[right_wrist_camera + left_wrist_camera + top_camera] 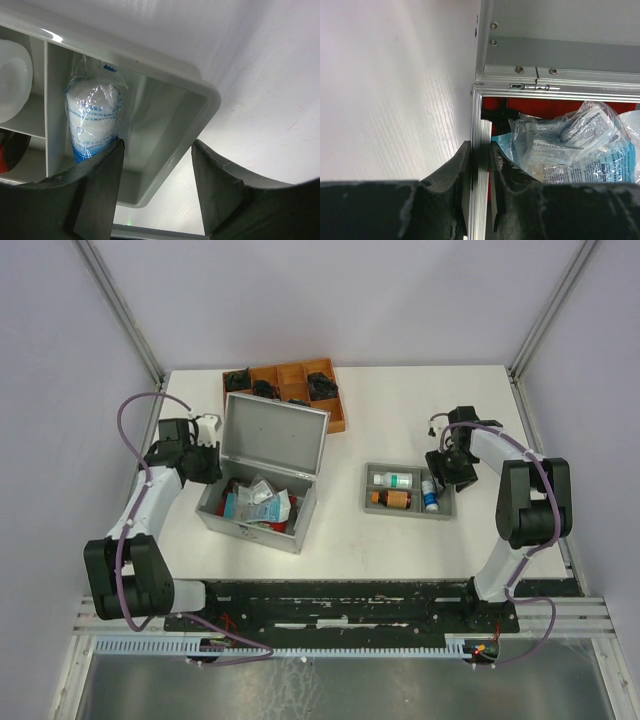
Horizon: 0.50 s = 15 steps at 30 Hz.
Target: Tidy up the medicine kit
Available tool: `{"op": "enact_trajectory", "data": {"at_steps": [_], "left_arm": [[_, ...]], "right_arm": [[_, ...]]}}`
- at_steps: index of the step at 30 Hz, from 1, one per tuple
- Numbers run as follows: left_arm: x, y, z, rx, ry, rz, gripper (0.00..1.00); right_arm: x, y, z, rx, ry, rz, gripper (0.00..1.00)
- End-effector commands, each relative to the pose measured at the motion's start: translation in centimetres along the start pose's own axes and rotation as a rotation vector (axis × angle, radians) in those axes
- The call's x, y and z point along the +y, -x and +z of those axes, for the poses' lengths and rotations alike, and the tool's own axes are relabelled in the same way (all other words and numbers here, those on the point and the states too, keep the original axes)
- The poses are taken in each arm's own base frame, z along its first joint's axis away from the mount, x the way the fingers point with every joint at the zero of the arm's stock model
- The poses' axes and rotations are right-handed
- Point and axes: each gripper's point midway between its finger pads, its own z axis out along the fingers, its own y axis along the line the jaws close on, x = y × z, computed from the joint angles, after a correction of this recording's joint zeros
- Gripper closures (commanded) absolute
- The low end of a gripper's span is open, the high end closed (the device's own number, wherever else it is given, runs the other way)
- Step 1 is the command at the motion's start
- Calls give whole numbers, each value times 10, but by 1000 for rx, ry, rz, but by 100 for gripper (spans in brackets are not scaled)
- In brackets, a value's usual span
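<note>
The medicine kit (252, 527) is a silver-grey aluminium case standing open at left centre, its lid (276, 436) raised. Plastic-wrapped packets (570, 140) lie on a red bag inside it. My left gripper (480, 147) is shut on the kit's left side wall (478, 120), one finger outside and one inside; in the top view this gripper (205, 462) sits at the case's left end. My right gripper (157, 145) is open and straddles the right wall of a small grey tray (175, 150) without touching it. A wrapped white roll (92, 120) lies beside its left finger.
The grey tray (410, 513) at right centre holds a white bottle (395, 479), a brown bottle (392, 498) and the roll (429, 490). A brown wooden compartment tray (337, 418) with dark items stands behind the case. Walls enclose the table.
</note>
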Motion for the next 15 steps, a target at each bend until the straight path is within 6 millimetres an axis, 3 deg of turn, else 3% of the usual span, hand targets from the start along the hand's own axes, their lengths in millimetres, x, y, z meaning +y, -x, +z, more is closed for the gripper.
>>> {"op": "enact_trajectory", "data": {"at_steps": [1,8,15], "left_arm": [[-10,43,10,-126,-10,-83,97],[-29,74,37,-156,-21,-153,96],[-54,76,53,-175,-67,-244,81]], "right_arm": [[0,12,-11,-40,2,15,36],[-4,18,-12,-55,-22,11,37],[-5,23,-10,-64,-17,20,44]]}}
